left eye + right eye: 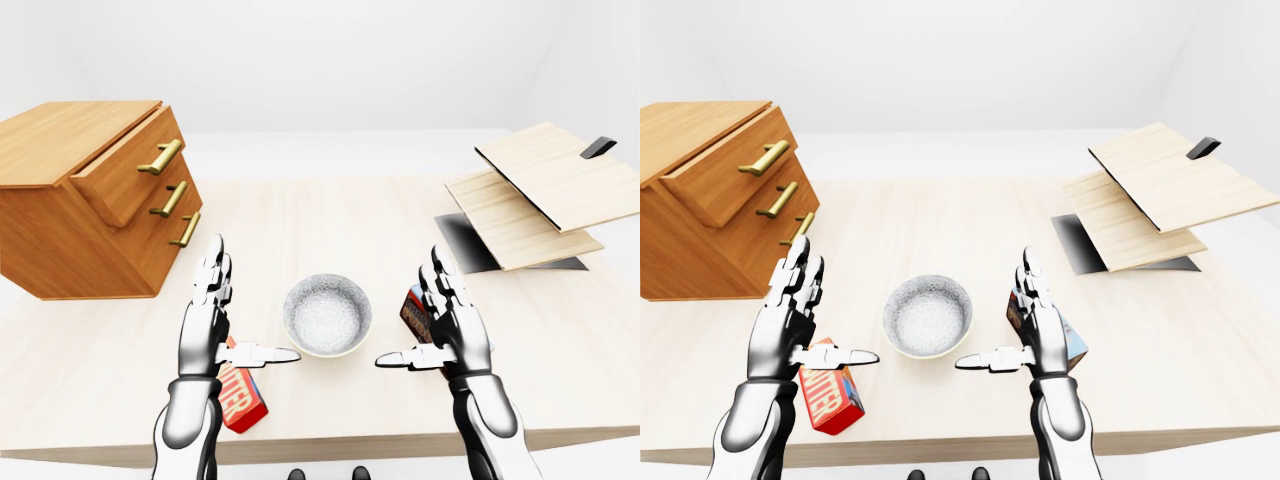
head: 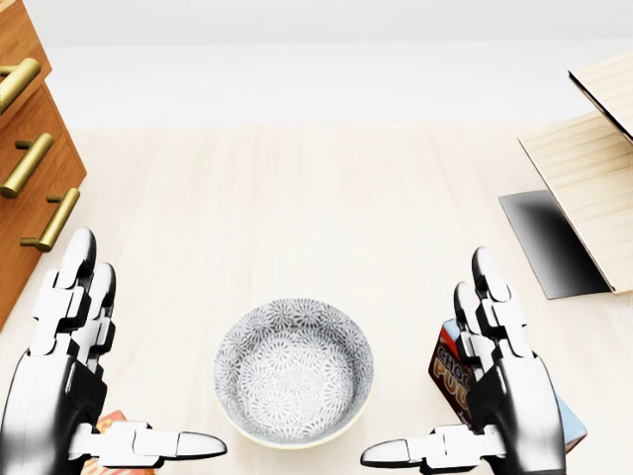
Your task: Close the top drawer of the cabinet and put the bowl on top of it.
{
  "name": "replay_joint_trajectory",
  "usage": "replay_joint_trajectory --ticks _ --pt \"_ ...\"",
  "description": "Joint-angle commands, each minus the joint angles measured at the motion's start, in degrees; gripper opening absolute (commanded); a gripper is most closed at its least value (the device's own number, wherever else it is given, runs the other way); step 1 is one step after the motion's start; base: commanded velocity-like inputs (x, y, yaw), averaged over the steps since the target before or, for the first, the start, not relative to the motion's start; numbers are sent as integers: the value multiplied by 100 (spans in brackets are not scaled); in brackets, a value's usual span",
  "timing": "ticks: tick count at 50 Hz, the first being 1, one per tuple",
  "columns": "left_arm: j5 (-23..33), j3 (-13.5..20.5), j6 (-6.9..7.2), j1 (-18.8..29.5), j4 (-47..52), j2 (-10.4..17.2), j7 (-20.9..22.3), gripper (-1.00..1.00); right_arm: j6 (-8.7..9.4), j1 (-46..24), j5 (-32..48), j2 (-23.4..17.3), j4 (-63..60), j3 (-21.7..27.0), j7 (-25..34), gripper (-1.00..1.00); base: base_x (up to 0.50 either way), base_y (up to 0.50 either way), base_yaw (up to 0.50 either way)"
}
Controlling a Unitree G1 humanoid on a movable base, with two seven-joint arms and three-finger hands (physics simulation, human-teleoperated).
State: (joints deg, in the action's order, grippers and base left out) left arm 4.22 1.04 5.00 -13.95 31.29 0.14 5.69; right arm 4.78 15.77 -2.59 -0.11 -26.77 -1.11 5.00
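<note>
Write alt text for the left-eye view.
Open left robot hand and right robot hand flank a patterned bowl on a pale table without touching it. The wooden cabinet at upper left has its top drawer pulled out; a red butter box lies by the left forearm.

I see a pale wooden worktop [image 1: 330, 215] filling most of both eye views. Near its bottom edge, at left, lies a red box [image 1: 830, 398] lettered BUTTER, turned askew. Right of centre is a brown-and-blue pudding box [image 2: 450, 368], partly hidden from me. At the right two light wooden boards overlap, the upper board [image 1: 555, 175] slanting over the lower board [image 1: 510, 228], with a small dark piece [image 1: 598, 147] at the upper one's top-right corner. Under them shows a dark grey patch [image 1: 462, 245]; mat or shadow, I cannot tell.
</note>
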Motion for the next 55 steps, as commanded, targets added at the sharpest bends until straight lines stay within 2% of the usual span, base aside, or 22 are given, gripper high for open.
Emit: replay_joint_trajectory --ticks 1,9,20,23,48,50,55 --pt "-5 -3 0 -20 -5 -1 10 100 6 4 66 5 65 -19 -83 100 0 0 0" --pt "-14 6 0 11 -50 5 11 100 -17 10 46 8 48 21 -96 100 0 0 0" --pt "5 -7 0 10 -79 6 11 100 -229 33 283 15 114 -48 -264 100 0 0 0" --pt "-3 4 0 9 -63 7 15 100 -223 16 254 11 129 -43 -260 100 0 15 0" --pt "1 15 0 79 -156 10 15 100 -141 -15 227 1 148 -50 -250 100 0 48 0" --pt "52 -29 0 147 -282 25 20 100 -38 -19 94 -12 97 -6 -173 100 0 0 0" --pt "195 -100 0 704 -1037 81 31 100 -130 99 70 -3 -33 3 -110 100 0 0 0"
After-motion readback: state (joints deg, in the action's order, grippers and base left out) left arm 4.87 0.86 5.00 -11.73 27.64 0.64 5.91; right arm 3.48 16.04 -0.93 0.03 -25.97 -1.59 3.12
